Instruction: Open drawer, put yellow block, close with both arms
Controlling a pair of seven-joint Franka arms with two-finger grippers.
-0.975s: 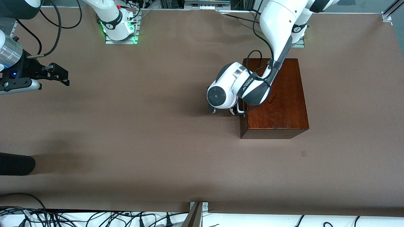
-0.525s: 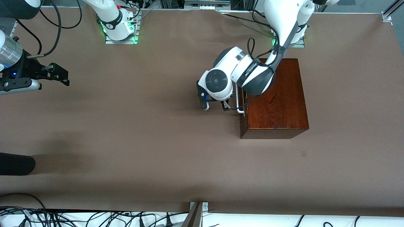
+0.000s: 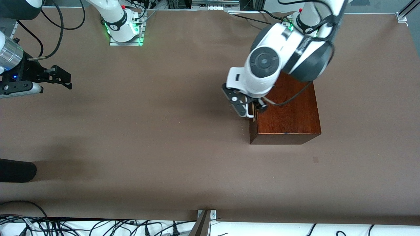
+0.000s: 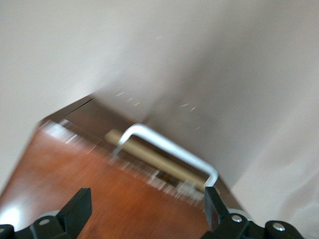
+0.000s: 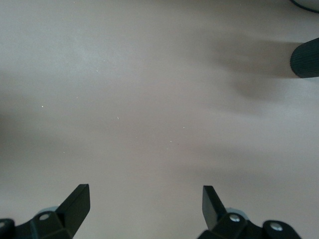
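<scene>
At the right arm's end of the brown desk point(image 3: 147, 137), the front view shows the right tool point(image 3: 67, 80) waiting in the air over bare desk; its own wrist view adds what the front view cannot settle: the right tool point(image 5: 144, 201) has its fingers spread wide with nothing between them, only desk surface below and a dark rounded object point(image 5: 305, 59) at the frame's edge. The same dark object point(image 3: 16, 170) lies at the edge of the front view, nearer to the camera than the right tool. Farther along, toward the left arm's end, the left tool point(image 3: 247, 106) hangs over the front edge of the dark wooden box point(image 3: 288, 114), well above the white handle point(image 3: 251, 115) of the drawer point(image 3: 252, 129), which sits pushed in flush. The left wrist view, blurred, shows the left tool point(image 4: 144, 209) with fingers wide apart and gripping nothing, the handle point(image 4: 169, 149) below them. The yellow block appears in no view.
</scene>
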